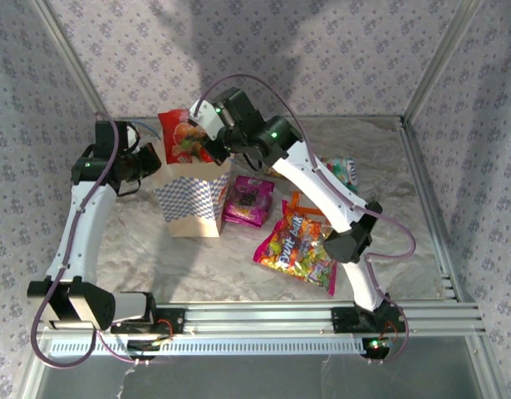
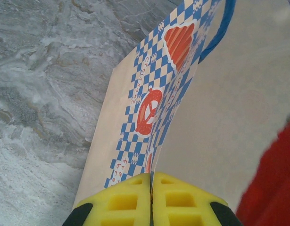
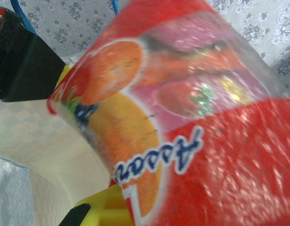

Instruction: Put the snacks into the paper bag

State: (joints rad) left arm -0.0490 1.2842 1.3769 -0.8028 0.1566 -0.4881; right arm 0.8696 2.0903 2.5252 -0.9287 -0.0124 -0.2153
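Note:
The paper bag (image 1: 193, 199) stands upright at the centre left, with its mouth open. My left gripper (image 1: 155, 162) is shut on the bag's left rim; in the left wrist view its yellow fingers (image 2: 130, 202) pinch the checkered edge (image 2: 154, 103). Over the bag's mouth my right gripper (image 1: 212, 150) is shut on the red snack packet (image 1: 182, 137). That red packet (image 3: 192, 117) hangs above the cream inside of the bag (image 3: 50, 141). On the table lie a purple packet (image 1: 248, 200), an orange packet (image 1: 303, 208), a large multicoloured packet (image 1: 298, 249) and a teal-white packet (image 1: 346, 170).
Metal frame posts (image 1: 421, 166) and patterned walls close in the marble-look table (image 1: 139, 241). The right arm's elbow (image 1: 352, 237) hangs over the multicoloured packet. The aluminium base rail (image 1: 305, 320) runs along the near edge.

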